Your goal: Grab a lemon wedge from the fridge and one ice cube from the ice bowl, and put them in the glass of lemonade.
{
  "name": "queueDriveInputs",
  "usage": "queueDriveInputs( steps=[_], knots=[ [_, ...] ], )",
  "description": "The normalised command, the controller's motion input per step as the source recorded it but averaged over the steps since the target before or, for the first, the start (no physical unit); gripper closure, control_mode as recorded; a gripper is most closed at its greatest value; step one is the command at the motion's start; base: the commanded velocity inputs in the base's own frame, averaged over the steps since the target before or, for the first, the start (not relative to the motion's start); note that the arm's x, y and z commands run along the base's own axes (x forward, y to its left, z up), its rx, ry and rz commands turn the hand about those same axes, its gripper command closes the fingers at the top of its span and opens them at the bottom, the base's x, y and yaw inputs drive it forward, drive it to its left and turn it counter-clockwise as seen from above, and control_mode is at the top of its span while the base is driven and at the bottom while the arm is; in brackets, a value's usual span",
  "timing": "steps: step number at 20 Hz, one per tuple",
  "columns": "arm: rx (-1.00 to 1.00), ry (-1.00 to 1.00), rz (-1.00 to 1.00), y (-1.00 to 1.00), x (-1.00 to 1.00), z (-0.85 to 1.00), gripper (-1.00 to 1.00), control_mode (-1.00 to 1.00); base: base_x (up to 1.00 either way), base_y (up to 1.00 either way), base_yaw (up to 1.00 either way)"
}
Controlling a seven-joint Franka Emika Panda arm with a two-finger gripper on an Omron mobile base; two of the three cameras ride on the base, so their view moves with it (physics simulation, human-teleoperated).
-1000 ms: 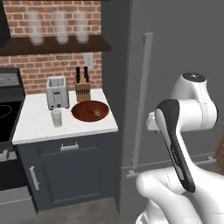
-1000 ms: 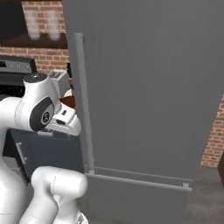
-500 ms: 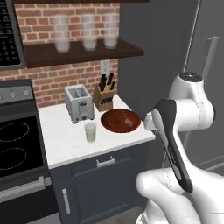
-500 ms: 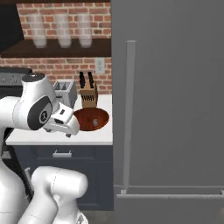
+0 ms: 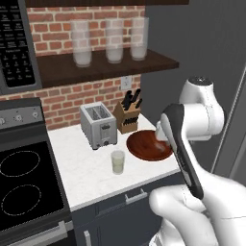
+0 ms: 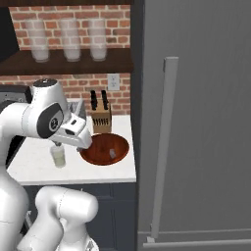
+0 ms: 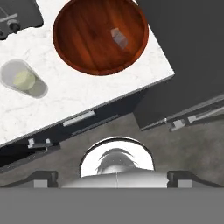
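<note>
Pincer (image 7: 112, 175): fingers spread wide, empty, hanging above the floor before the counter (image 7: 87, 94). Ahead of it: wooden bowl (image 7: 83, 39) with one ice cube (image 7: 118, 37) inside; glass of lemonade (image 7: 22, 79) beside the bowl. Fridge (image 6: 196, 122) stood closed alongside.

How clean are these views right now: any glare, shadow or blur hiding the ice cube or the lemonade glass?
Hand view: sharp, even light; ice cube clear against the ice bowl, glass of lemonade casting no shadow. Left base view: no glare; the arm covers the bowl's right edge. Right base view: the cube is small and faint; the arm crosses the glass top.
</note>
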Motion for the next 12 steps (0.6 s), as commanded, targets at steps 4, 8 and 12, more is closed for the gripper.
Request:
queueDriveInputs(
  steps=[4,8,12],
  knots=[
    [0.0,0.29,-0.01,0.0,0.77,-0.15,-1.0,-1.0,0.0,0.0,0.0],
    [0.0,0.26,0.0,-0.05,0.74,-0.32,-1.0,-1.0,0.0,0.0,0.0],
    [0.0,0.25,0.0,-0.1,0.69,-0.41,-1.0,-1.0,0.0,0.0,0.0]
  ],
)
